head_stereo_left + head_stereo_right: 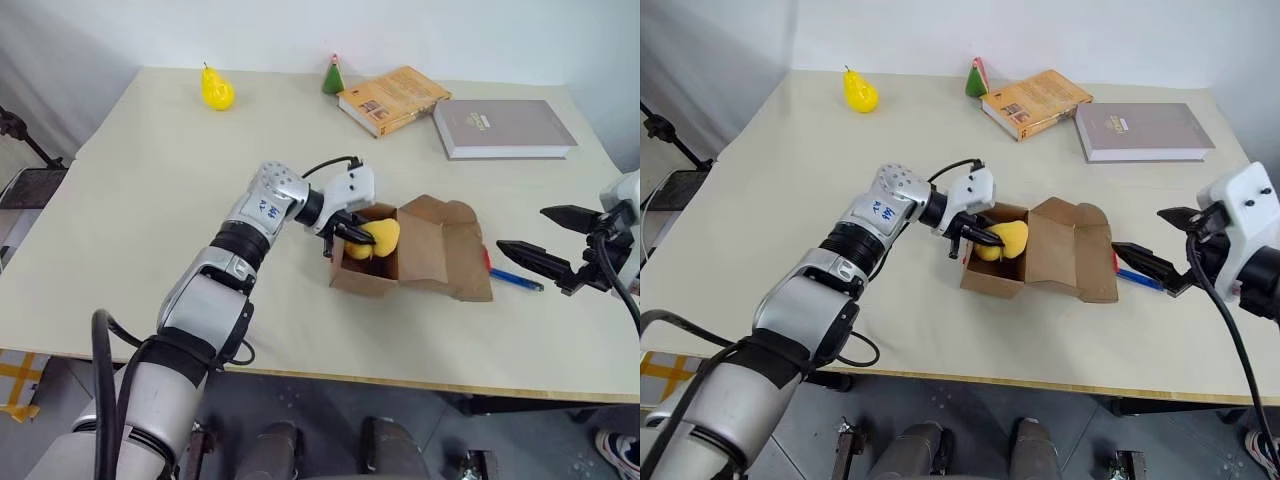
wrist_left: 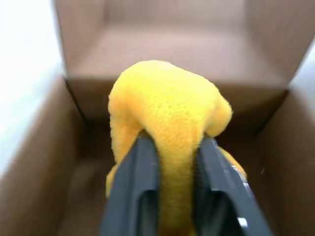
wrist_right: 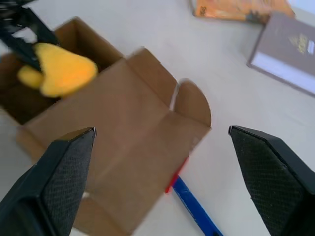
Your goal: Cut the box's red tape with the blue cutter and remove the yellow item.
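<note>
The brown box stands open in the middle of the table, its flaps spread to the right. My left gripper reaches into it from the left and is shut on the yellow item, squeezing the soft blob between both fingers at about the height of the box's rim. The blue cutter lies on the table right of the box. A bit of red tape shows at the flap's edge next to it. My right gripper hovers open to the right of the box, above the cutter, holding nothing.
A glossy yellow pear stands at the back left and a small green cone at the back centre. Two books, orange and grey, lie at the back right. The table's front edge runs close below the box.
</note>
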`<control>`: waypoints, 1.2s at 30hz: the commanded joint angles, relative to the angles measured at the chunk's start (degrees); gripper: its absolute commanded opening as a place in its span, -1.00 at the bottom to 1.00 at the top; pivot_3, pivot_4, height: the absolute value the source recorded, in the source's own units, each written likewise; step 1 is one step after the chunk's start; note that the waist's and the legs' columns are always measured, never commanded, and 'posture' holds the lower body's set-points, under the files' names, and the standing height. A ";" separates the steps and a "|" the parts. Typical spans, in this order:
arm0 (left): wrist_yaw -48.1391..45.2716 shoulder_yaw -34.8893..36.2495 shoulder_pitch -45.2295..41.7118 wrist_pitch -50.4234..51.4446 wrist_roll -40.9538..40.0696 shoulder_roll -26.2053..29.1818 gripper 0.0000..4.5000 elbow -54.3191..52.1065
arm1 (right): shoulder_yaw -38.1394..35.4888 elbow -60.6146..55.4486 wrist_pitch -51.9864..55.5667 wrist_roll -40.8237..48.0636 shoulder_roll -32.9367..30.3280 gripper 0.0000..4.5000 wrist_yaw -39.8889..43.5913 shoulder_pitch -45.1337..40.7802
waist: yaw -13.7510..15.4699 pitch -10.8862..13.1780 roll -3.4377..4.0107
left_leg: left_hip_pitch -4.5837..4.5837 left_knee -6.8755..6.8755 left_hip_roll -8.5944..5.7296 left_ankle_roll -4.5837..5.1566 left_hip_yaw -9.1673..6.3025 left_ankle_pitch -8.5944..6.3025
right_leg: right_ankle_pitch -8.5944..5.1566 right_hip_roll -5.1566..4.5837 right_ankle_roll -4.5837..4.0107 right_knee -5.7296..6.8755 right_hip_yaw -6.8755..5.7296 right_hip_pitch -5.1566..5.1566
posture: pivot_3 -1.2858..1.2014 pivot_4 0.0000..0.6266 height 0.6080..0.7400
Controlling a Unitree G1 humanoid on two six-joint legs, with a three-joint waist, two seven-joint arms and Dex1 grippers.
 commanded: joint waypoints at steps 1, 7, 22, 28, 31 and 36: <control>-0.74 3.96 -1.11 4.91 -4.49 1.19 -0.95 -6.26 | -2.83 -2.41 -5.86 -1.06 1.53 1.00 6.18 1.81 | -0.02 0.00 -0.01 | 0.00 0.00 0.01 0.00 -0.02 0.00 | 0.00 0.00 0.00 0.00 -0.02 0.01 | 0.03 -0.52 1.00; 3.38 10.54 -0.94 13.37 -10.81 2.89 -0.96 -15.21 | -1.65 0.20 -15.86 -7.75 1.71 1.00 18.24 9.13 | -0.06 0.01 -0.01 | 0.01 0.01 -0.01 0.00 -0.04 0.00 | 0.02 0.01 0.04 0.02 -0.01 0.02 | 0.03 -0.52 1.00; 20.87 12.96 14.13 24.70 -2.13 29.77 -0.96 -24.40 | 7.06 23.28 -26.55 -5.94 3.62 1.00 33.34 -11.42 | -1.63 0.05 -0.07 | 0.21 0.02 0.02 -0.01 0.09 0.03 | 0.06 0.03 0.10 0.09 0.20 0.03 | 0.03 -0.52 1.00; 20.68 16.78 28.77 34.29 -4.76 36.67 -0.53 -37.86 | 14.46 31.61 -29.14 -10.01 3.66 1.00 37.19 -20.90 | -1.19 0.08 -0.11 | 0.09 0.03 -0.03 -0.04 -0.30 0.01 | 0.08 -0.06 0.11 0.05 0.08 0.02 | 0.03 -0.52 1.00; 20.81 19.22 33.35 36.63 -6.47 39.07 -0.09 -42.83 | 17.88 36.14 -30.33 -11.89 4.41 1.00 38.12 -26.30 | -1.32 0.08 -0.10 | 0.06 0.01 -0.12 -0.04 -0.33 0.01 | 0.08 -0.15 0.11 0.05 0.07 0.01 | 0.03 -0.52 1.00; 21.11 22.65 35.38 39.32 -10.79 39.46 0.57 -48.76 | 21.58 41.73 -32.39 -14.46 5.90 1.00 40.77 -31.46 | -0.80 0.08 -0.10 | 0.02 0.05 -0.12 -0.04 -0.40 0.01 | 0.08 -0.15 0.11 0.01 0.02 0.03 | 0.03 -0.52 1.00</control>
